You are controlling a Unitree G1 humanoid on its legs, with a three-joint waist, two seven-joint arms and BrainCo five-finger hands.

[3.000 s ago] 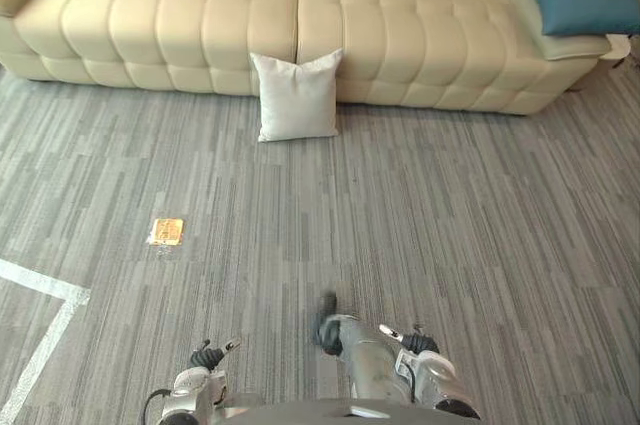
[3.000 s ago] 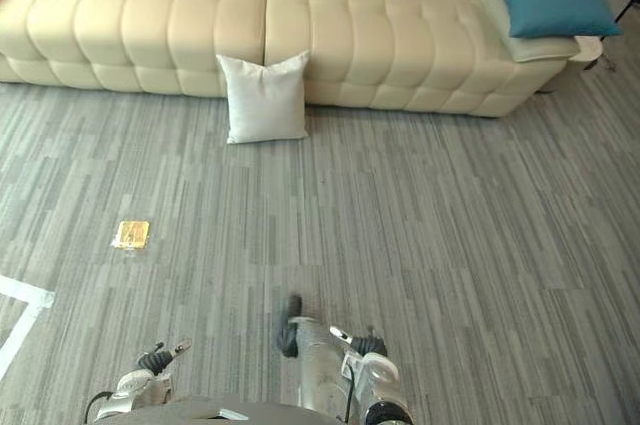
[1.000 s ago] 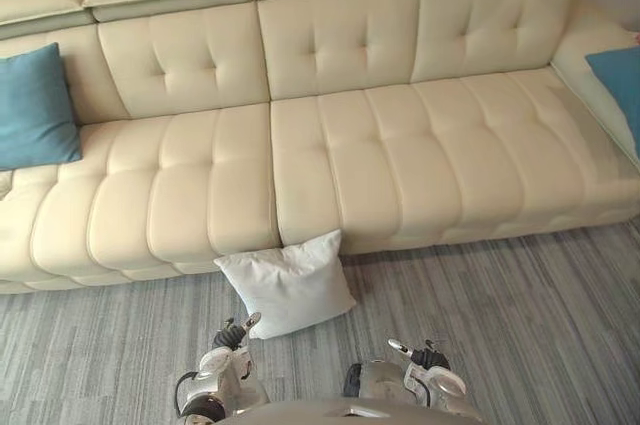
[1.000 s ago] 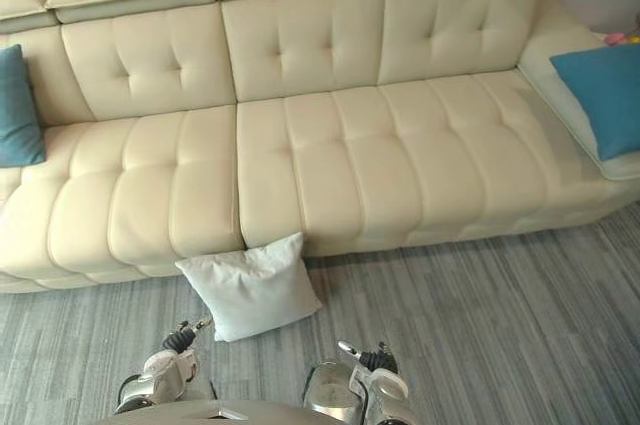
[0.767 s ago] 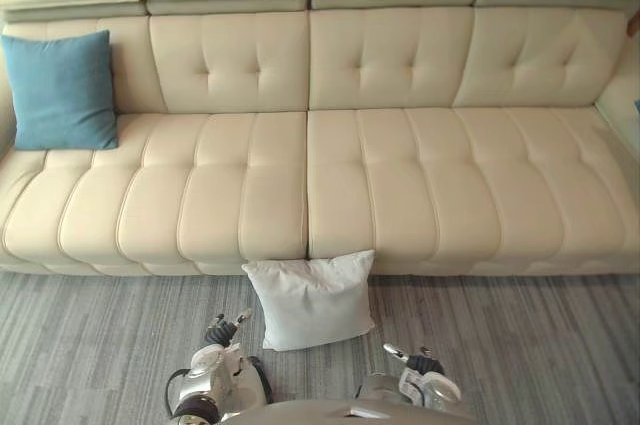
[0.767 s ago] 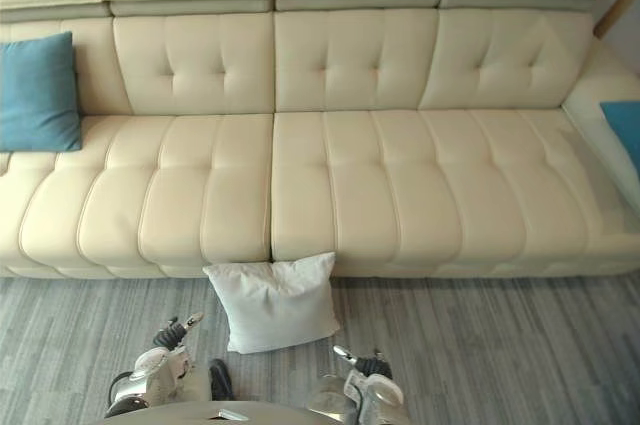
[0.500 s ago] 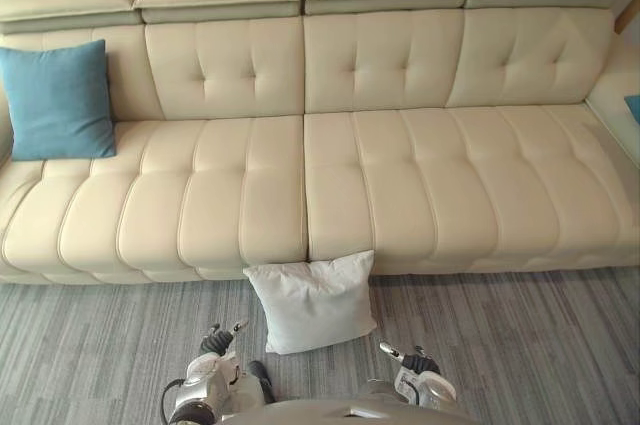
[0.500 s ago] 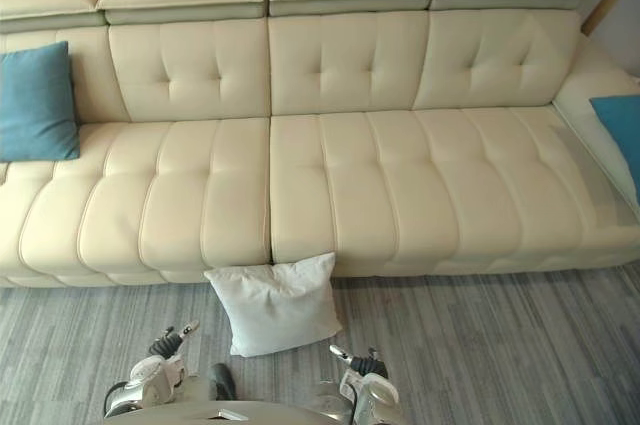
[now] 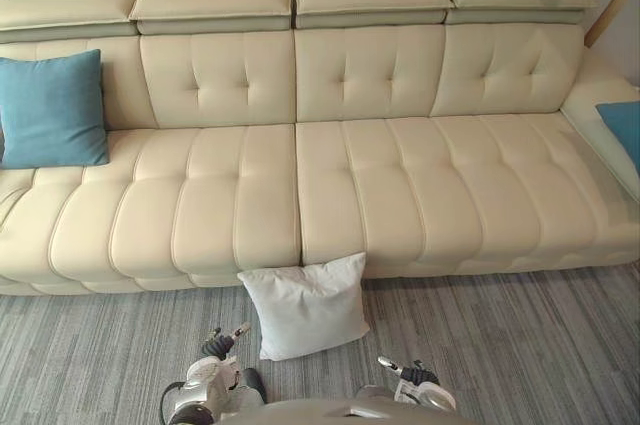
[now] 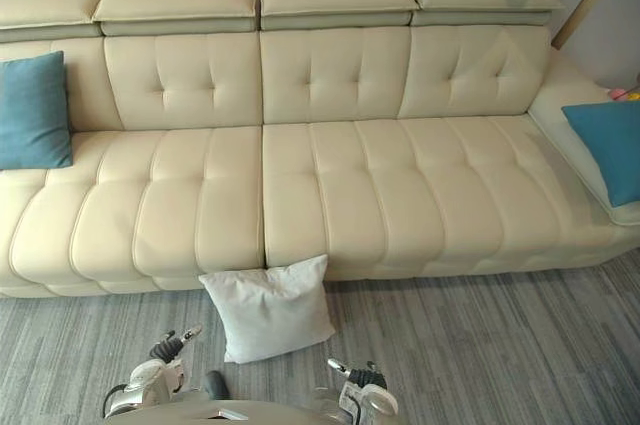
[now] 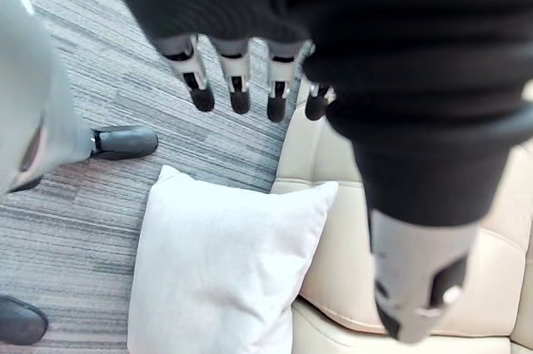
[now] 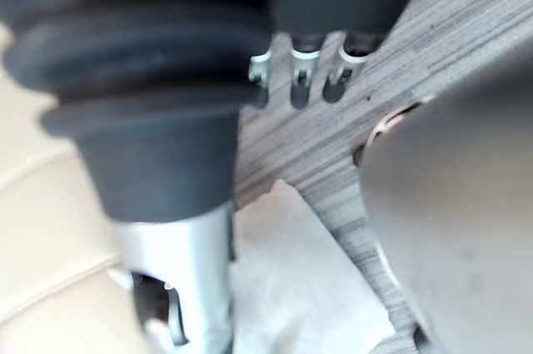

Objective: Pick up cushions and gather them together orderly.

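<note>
white cushion (image 9: 305,307) leaned on sofa (image 9: 300,195) base, awaiting pickup | left robot hand (image 11: 193,75), right robot hand (image 12: 301,67) released, empty

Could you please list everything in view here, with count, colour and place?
sofa: one, cream, along the wall.
white cushion: one, on the carpet, against the sofa's front.
blue cushions: two, one at the sofa's left end, one at its right end.
carpet: one, grey striped, before the sofa.
left hand: one, silver, open, hanging near the white cushion.
right hand: one, silver, open, hanging over the carpet.
</note>
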